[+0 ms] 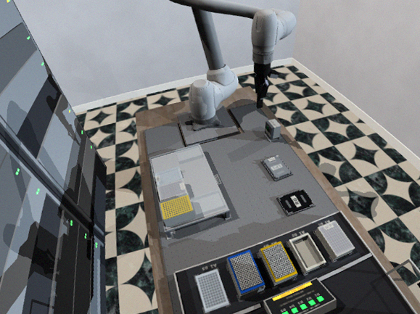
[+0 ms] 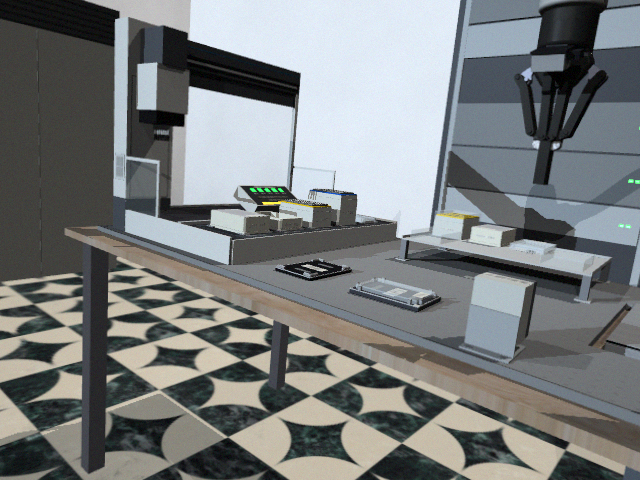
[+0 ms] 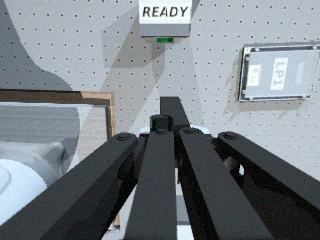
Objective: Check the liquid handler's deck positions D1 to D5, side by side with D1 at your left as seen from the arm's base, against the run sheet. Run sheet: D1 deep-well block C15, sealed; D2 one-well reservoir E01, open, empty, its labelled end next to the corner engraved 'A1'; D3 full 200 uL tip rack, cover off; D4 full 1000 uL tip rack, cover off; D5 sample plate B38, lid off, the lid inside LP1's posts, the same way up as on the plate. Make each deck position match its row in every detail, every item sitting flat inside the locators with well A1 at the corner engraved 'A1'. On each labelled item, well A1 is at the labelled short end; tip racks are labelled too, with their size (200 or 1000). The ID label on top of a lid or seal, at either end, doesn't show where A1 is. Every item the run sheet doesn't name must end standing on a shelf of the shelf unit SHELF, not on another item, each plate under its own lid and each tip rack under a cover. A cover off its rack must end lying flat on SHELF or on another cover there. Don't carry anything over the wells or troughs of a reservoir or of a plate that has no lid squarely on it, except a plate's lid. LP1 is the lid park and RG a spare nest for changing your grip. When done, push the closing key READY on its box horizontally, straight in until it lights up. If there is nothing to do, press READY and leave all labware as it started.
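So from where I stood the gripper (image 2: 542,175) hung high in the air with its jaws pinched together on nothing; black linkage bars folded into a narrow point, aimed down at the tabletop (image 1: 241,175). In the wrist view the READY box (image 3: 165,20) sat at about 12 o'clock, a small pale block with a green strip showing under its label. From the top view the same box (image 1: 273,129) was at roughly 6 o'clock of the jaws, near but apart.

My read: the labware part looked finished and this was the closing step. The deck (image 1: 182,281) had the white sealed block (image 1: 335,239), the open cream reservoir (image 1: 306,253), a yellow-rimmed rack (image 1: 278,261), a blue-rimmed rack (image 1: 245,270) and a lidless plate (image 1: 212,291) in a row; a flat clear lid (image 1: 276,166) lay on the LP1 nest; a yellow-topped rack (image 1: 175,206) sat on the grey shelf (image 1: 221,207).

Next move, I'd guess: drop to key height and push straight in horizontally; a tilted poke might just glance off the smooth boxy face.
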